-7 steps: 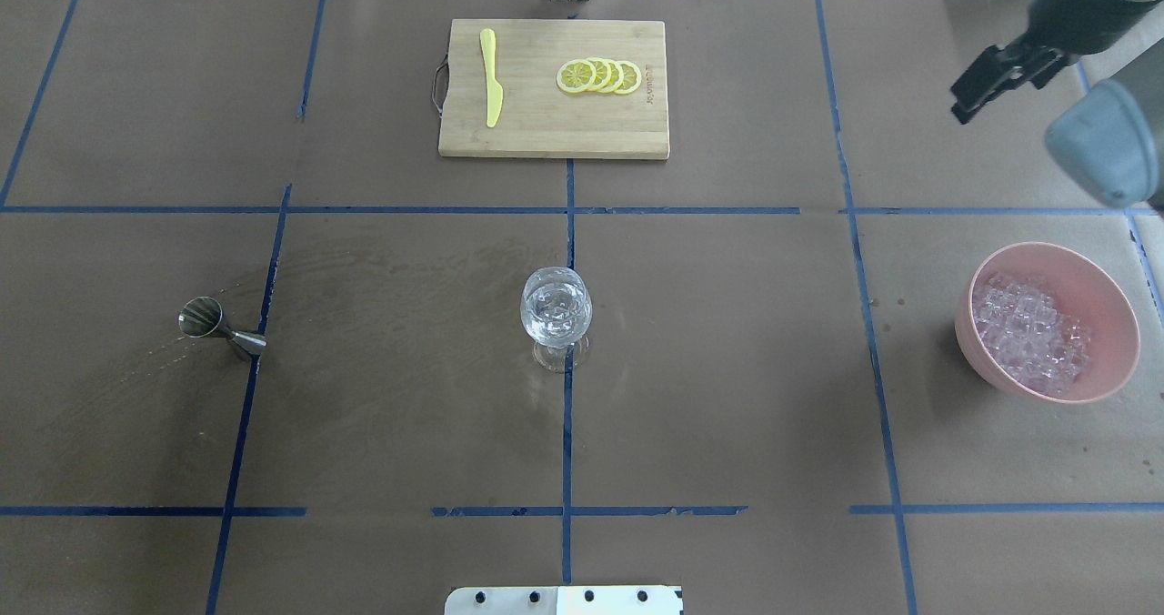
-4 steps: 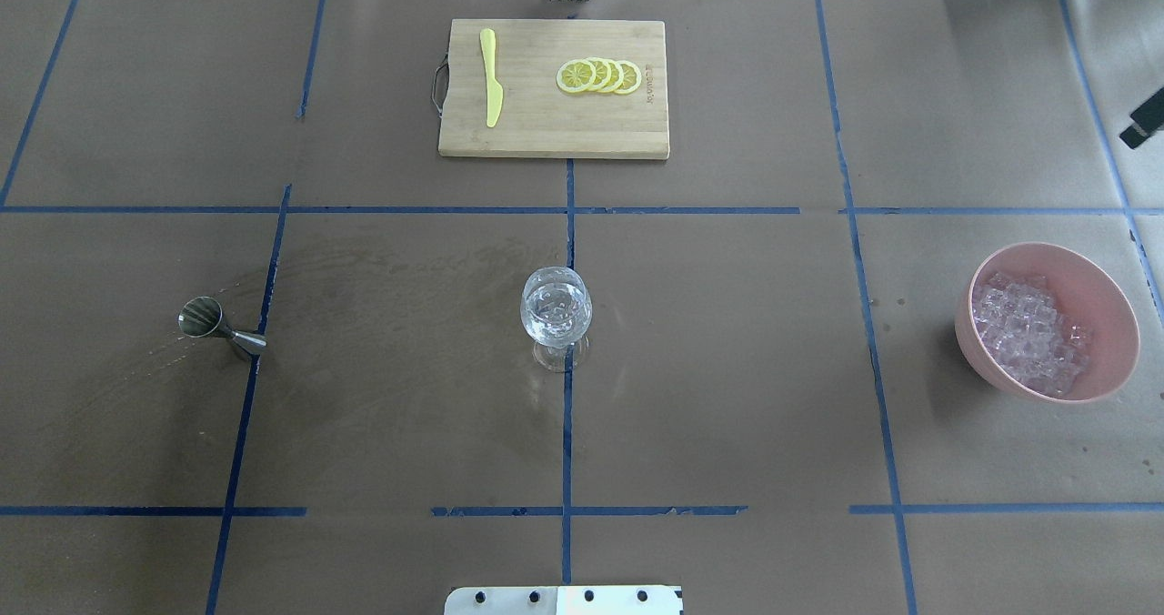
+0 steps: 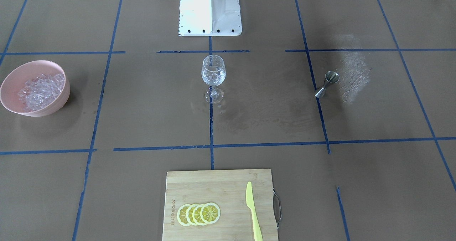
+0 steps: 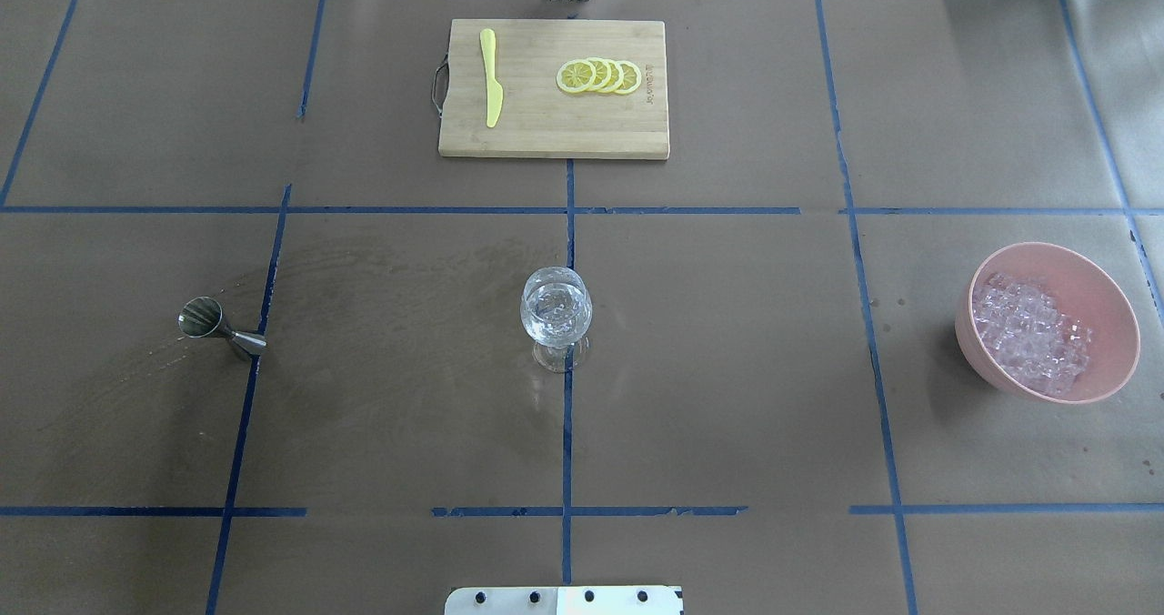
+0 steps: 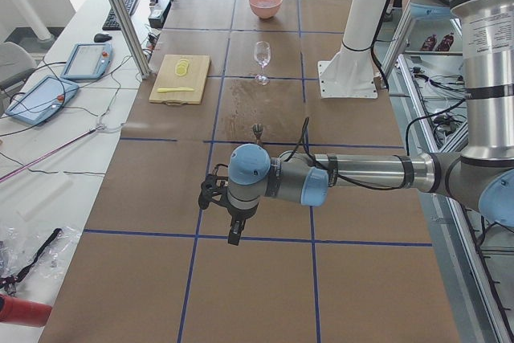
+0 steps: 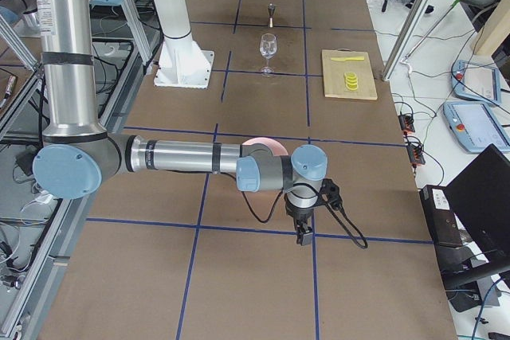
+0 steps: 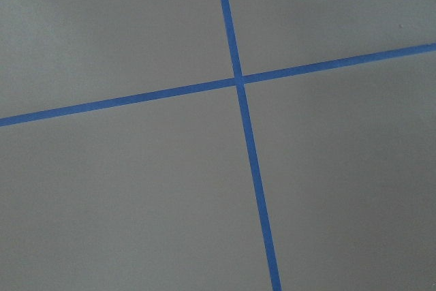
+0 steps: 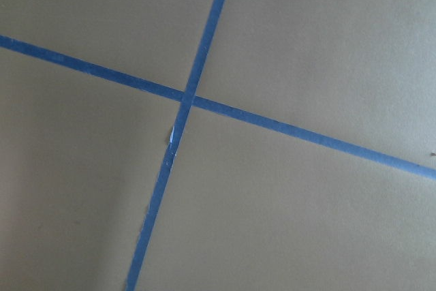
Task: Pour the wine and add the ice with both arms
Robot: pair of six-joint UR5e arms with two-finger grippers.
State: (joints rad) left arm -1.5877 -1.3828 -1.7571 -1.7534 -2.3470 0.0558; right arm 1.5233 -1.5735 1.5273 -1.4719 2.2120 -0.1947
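Table (image 4: 727,369): brown paper, blue tape grid. Clock bearings are taken in the overhead view from the wine glass.

Left arm (image 5: 361,173): stretched level above the table's end out past 9 o'clock. Left gripper (image 5: 234,236) points down over a tape crossing; whether its fingers are spread or closed, cannot tell.

Right arm (image 6: 183,157): stretched level out past 3 o'clock, beyond the bowl. Right gripper (image 6: 304,236) points down near a tape crossing; grip likewise cannot tell.

White pedestal (image 3: 210,9): 6 o'clock.

Cutting board (image 4: 546,137): 12 o'clock, well apart.

Pink bowl (image 4: 1105,306): 3 o'clock, far out. The ice (image 4: 1028,333) is heaped inside it.

Wine glass (image 4: 556,310): upright on a tape line, glinting clear contents.

Yellow knife (image 4: 492,78): on the board's 9 o'clock side.

Jigger (image 4: 214,324): 9 o'clock, upright.

Lemon slices (image 4: 600,75): overlapping row on the board, right of the knife.

The wine: cannot make it out in glass or jigger.
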